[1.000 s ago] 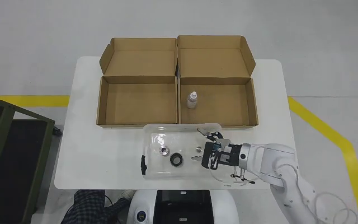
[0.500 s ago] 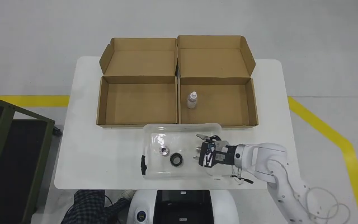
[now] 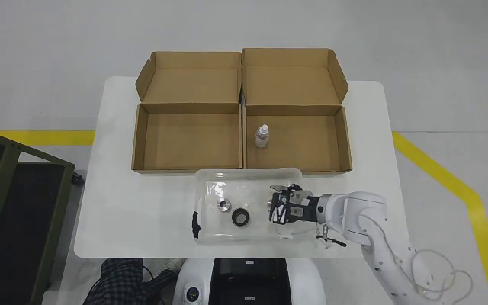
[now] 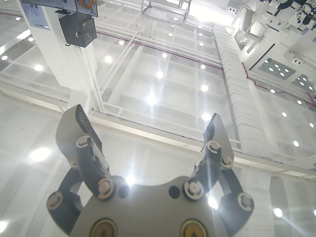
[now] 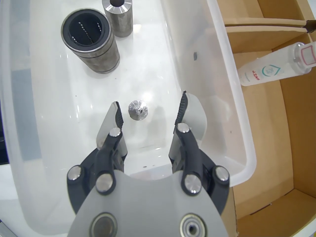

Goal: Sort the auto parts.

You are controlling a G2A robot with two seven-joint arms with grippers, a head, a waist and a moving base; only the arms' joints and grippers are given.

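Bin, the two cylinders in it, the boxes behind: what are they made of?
Bin: translucent plastic, glossy; the surface under it shows through its walls.
Large cylinder: likely steel, brushed grey, with a black end ring, maybe rubber or plastic.
Small cylinder: bare metal, probably steel; bright machined end face.
Boxes: brown cardboard, matte; folded flaps and raw edges.

Bright, even light is falling from overhead onto the white round-cornered worktop [image 3: 114, 191] in the top view. It is leaving only soft, faint shadows along the inner walls of the open brown cardboard boxes [image 3: 187, 141]. In the left wrist view, round ceiling lamps [image 4: 160, 74] are flaring into starbursts, and glare is washing over the grey metal left hand [image 4: 147, 113]. In the right wrist view, highlights are glinting on the clear plastic tub [image 5: 223, 40] and the bored steel cylinder [image 5: 118, 23], and the tub's walls are bowing near the frame's edges.
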